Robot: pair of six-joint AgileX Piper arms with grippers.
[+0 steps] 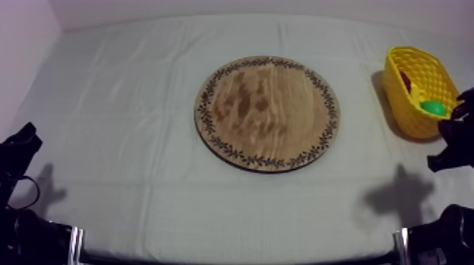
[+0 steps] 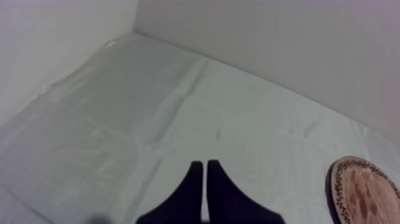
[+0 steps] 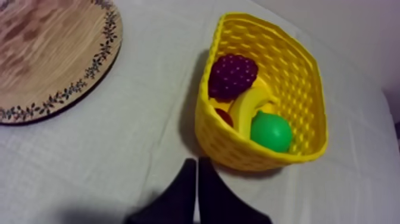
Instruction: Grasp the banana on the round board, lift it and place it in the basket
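Observation:
The banana [image 3: 252, 105] lies inside the yellow basket [image 3: 300, 71], between a bunch of grapes [image 3: 232, 74] and a green pear [image 3: 271, 131]. A small red fruit [image 3: 224, 116] peeks out beneath them. The round wooden board [image 1: 268, 113] in the table's middle is bare. My right gripper [image 3: 197, 174] is shut on nothing, just in front of the basket's near wall. In the top view the right gripper [image 1: 455, 132] sits beside the basket [image 1: 416, 67] at the right edge. My left gripper [image 2: 204, 177] is shut on nothing above bare cloth, and the left gripper [image 1: 23, 141] rests low at the left.
The basket stands at the table's far right, close to the edge. The board's rim [image 2: 359, 189] lies off to the side of my left gripper. The back wall runs along the table's far edge. Open cloth surrounds the board.

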